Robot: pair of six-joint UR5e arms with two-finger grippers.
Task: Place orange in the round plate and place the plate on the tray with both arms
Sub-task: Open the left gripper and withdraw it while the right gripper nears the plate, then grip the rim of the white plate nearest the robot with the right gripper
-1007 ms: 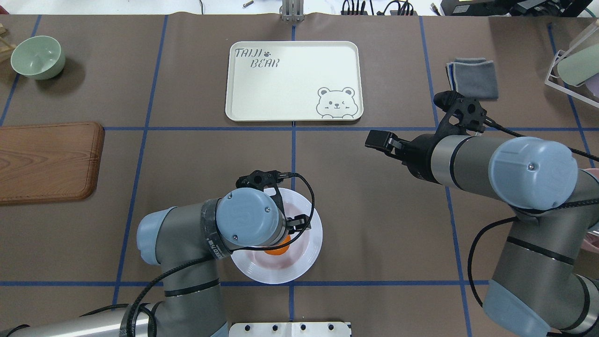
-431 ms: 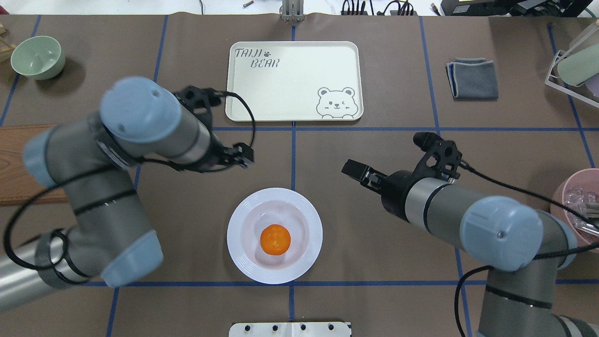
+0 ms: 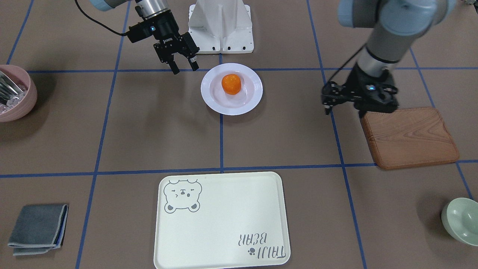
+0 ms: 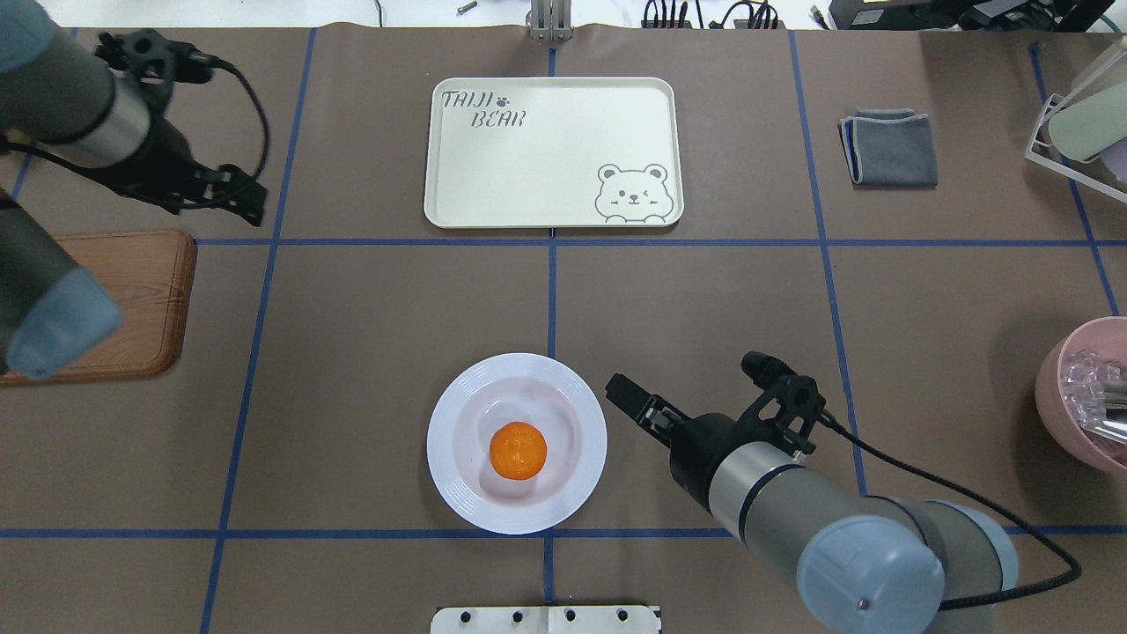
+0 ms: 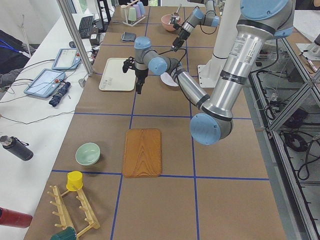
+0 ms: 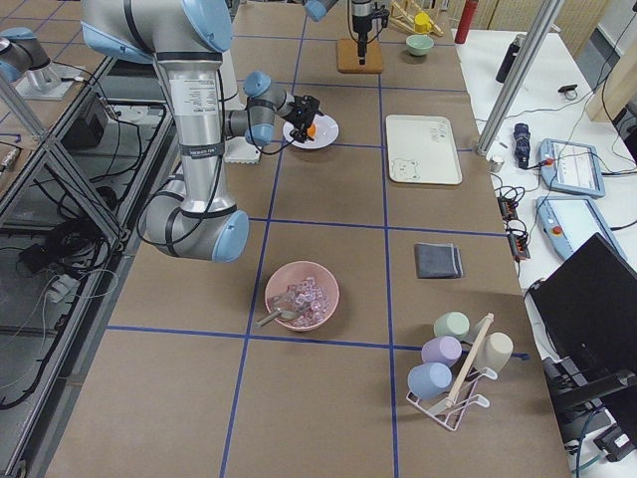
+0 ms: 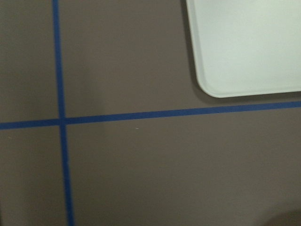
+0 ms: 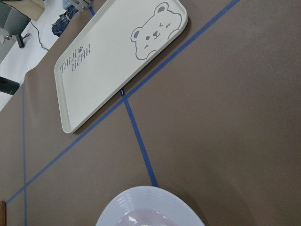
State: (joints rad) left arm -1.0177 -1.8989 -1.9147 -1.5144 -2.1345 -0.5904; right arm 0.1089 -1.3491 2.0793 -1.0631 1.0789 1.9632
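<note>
Orange (image 4: 518, 450) sits in round plate (image 4: 443, 458). Right gripper (image 3: 185, 70) at plate's 2 o'clock, jaws apart: pinch rim squarely, lift level. Left gripper (image 4: 254, 201) far off at 10 o'clock, jaws apart.

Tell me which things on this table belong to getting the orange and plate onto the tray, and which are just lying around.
Part of the job:
orange
round plate
tray
left gripper
right gripper

Just lying about:
wooden board
green bowl
grey cloth
pink bowl
cup rack
</note>
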